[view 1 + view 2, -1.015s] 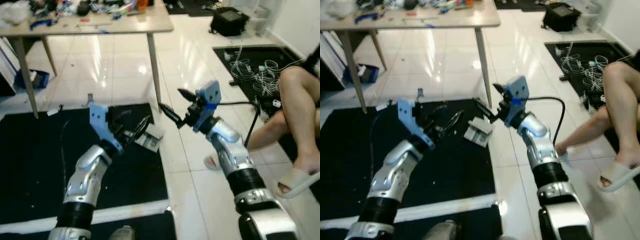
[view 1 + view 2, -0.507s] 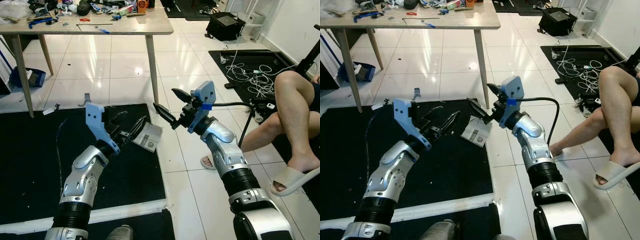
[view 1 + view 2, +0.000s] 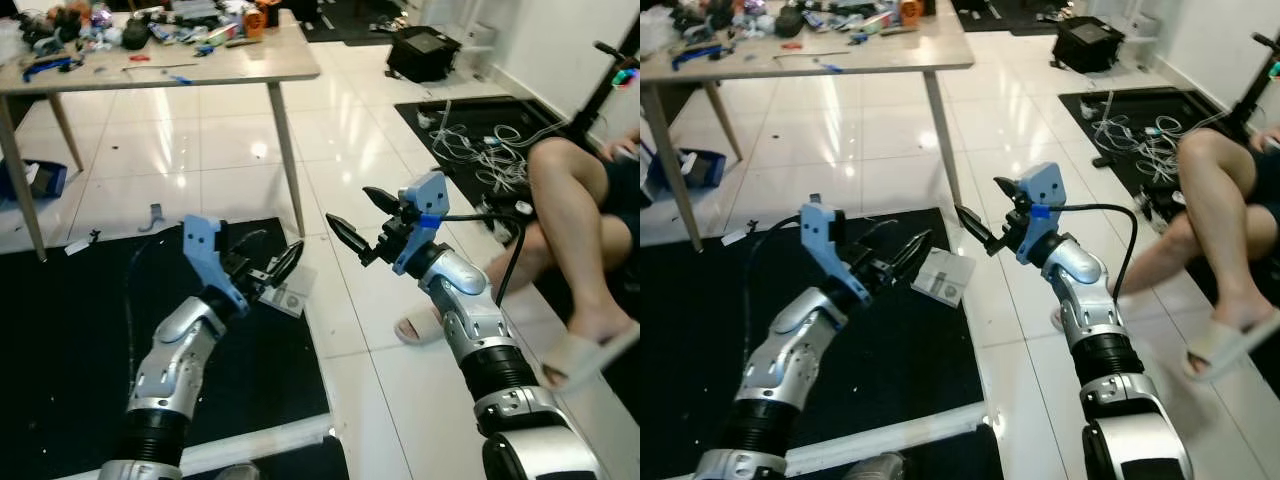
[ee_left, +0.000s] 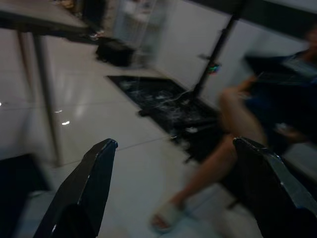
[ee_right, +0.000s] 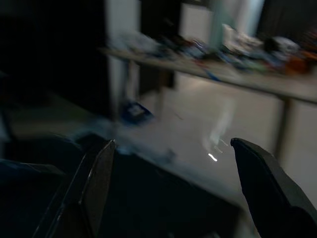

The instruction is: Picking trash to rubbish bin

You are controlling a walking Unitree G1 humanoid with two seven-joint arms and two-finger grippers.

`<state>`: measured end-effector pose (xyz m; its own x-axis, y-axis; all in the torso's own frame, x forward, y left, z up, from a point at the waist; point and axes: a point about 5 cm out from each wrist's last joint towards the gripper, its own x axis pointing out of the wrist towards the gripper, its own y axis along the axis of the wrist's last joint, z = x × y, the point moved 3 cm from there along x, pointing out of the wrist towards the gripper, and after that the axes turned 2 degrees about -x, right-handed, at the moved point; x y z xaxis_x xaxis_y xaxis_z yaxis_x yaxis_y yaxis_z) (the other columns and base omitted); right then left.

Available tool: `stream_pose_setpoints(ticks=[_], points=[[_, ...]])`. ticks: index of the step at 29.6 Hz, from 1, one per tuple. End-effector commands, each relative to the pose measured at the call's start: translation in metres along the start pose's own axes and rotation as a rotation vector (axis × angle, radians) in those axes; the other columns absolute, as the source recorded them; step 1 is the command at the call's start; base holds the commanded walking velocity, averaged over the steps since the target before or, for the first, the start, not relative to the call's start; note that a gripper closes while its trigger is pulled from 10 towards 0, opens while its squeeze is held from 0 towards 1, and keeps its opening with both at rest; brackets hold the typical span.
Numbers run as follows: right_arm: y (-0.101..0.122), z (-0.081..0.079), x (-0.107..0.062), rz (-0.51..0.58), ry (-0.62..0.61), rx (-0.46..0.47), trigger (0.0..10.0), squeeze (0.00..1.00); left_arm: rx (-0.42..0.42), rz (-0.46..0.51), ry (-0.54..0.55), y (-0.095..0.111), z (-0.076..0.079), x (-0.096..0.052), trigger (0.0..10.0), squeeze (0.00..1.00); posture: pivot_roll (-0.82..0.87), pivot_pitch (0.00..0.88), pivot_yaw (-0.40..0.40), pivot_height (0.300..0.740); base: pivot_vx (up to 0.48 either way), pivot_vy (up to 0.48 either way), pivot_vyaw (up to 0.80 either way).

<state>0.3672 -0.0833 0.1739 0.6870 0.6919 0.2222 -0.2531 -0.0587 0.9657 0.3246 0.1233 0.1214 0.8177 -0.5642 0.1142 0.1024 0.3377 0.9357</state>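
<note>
Both silver arms are raised in front of the body, bent at the elbow, forearms angled inward toward each other. The left hand [image 3: 902, 250] points forward and to the right, its two black fingers spread wide apart and holding nothing. The right hand [image 3: 362, 212] points to the left, its two black fingers spread wide apart and empty. The two hands are near each other, not touching.

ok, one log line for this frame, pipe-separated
left gripper open, above black mat | right gripper open, empty | paper trash on mat edge, between grippers, ungrasped | person's leg at right
</note>
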Motion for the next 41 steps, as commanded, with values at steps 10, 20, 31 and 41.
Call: stream_pose_setpoints(ticks=[10, 20, 31, 41], points=[[-0.0069, 0.0054, -0.0084, -0.025, -0.025, 0.000, 10.0, 0.00, -0.012, -0.014, -0.013, -0.0052, 0.0032, 0.0022, 10.0, 0.00, 0.04, 0.000, -0.031, 0.740, 0.340, 0.000, 0.69], [-0.0085, 0.0077, -0.0092, -0.026, -0.043, 0.018, 10.0, 0.00, -0.007, -0.023, -0.011, -0.0087, 0.0010, 0.0019, 10.0, 0.00, 0.04, 0.000, -0.034, 0.740, 0.292, 0.000, 0.00], [-0.0089, 0.0105, -0.0106, -0.023, -0.065, 0.031, 10.0, 0.00, -0.005, -0.022, -0.012, -0.0092, 0.0009, 0.0021, 10.0, 0.00, 0.04, 0.000, -0.036, 0.740, 0.261, 0.000, 0.00], [-0.0076, 0.0124, -0.0106, -0.018, -0.075, 0.035, 10.0, 0.00, 0.010, -0.019, -0.013, -0.0082, 0.0007, 0.0026, 10.0, 0.00, 0.04, 0.000, -0.035, 0.740, 0.260, 0.000, 0.00]])
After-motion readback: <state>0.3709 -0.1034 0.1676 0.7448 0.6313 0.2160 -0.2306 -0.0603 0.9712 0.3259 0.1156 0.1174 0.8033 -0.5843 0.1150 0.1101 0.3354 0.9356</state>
